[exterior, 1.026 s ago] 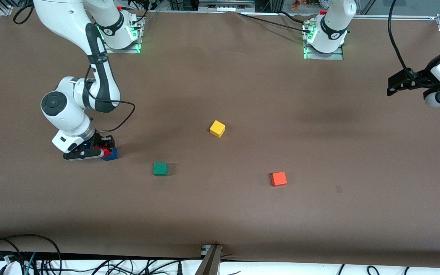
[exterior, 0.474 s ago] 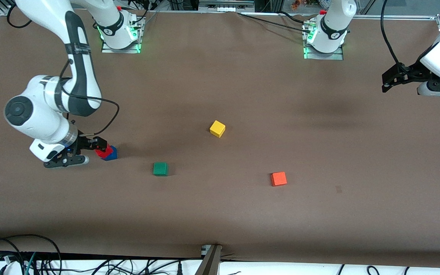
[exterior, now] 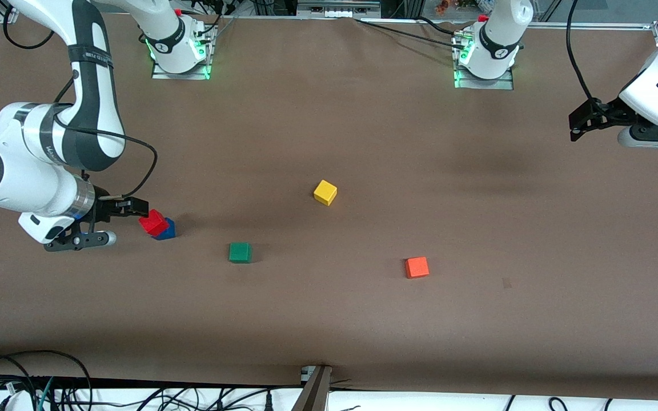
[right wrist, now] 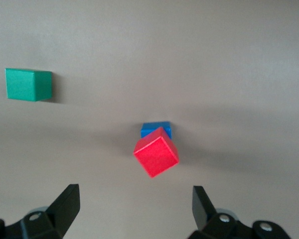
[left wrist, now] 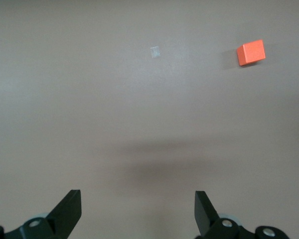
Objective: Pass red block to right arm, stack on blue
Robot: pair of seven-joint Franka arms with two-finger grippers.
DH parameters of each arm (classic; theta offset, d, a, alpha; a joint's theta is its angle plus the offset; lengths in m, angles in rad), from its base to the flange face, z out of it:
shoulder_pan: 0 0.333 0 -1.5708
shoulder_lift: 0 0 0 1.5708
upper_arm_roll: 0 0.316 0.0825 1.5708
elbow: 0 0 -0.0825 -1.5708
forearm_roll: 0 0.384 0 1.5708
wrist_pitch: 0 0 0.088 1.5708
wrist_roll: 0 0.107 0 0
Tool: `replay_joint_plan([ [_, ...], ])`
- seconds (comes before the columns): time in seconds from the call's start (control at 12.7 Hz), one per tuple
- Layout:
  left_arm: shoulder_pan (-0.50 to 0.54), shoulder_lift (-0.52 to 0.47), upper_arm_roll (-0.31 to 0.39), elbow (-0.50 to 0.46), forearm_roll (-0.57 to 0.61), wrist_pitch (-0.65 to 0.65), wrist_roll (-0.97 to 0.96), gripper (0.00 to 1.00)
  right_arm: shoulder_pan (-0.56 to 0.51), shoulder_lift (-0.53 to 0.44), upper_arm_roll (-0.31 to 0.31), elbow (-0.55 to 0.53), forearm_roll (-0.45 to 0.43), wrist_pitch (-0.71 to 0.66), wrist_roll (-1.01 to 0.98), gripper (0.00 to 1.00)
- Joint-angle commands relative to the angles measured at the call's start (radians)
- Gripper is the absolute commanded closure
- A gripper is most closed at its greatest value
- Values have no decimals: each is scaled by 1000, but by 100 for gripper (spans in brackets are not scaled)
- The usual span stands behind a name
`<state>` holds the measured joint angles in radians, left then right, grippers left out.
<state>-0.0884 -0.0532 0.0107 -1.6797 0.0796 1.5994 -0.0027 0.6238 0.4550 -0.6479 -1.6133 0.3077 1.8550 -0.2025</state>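
Red block (exterior: 153,222) is sitting twisted and off-centre on the blue (exterior: 167,229) beside the wide-open, empty right claw (exterior: 109,221), risking a topple if nudged; left claw (exterior: 573,121) is waiting open, empty.

Bench (exterior: 363,319): plain matte brown, no pattern. Red block (exterior: 153,221): deep red, sits on blue cube (exterior: 167,230), solid blue. Green cube (exterior: 240,252): solid green. Yellow cube (exterior: 325,192): bright yellow. Orange cube (exterior: 417,267): lighter orange-red than red block. My right claw (exterior: 113,220): black fingers, white housing. My left claw (exterior: 573,124): black, on white wrist. My arms: white shells, dark grey joints, black cables. Bases glow green.
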Motion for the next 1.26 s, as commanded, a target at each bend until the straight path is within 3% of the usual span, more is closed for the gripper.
replay_joint_plan([
  [0.0,-10,-4,2,-3,22,8,-16,0,-16,-16,13,91,-35,-158,51,0],
  [0.08,-10,-4,2,-2,22,8,-16,0,-44,-21,23,119,-39,-196,79,0],
  [0.16,-10,-4,2,-2,22,8,-14,0,-91,-51,92,119,-70,-215,107,0],
  [0.39,-8,-4,2,-2,22,8,-14,0,-361,-160,473,104,-277,-264,227,0],
  [0.55,-8,-4,2,-2,22,8,-14,0,-459,-231,611,104,-353,-342,247,0],
  [0.95,-7,-4,2,-2,20,8,-13,0,-535,-436,636,84,-351,-456,229,0],
  [1.18,-5,-4,2,-2,20,8,-13,0,-573,-487,628,73,-351,-459,230,0],
])
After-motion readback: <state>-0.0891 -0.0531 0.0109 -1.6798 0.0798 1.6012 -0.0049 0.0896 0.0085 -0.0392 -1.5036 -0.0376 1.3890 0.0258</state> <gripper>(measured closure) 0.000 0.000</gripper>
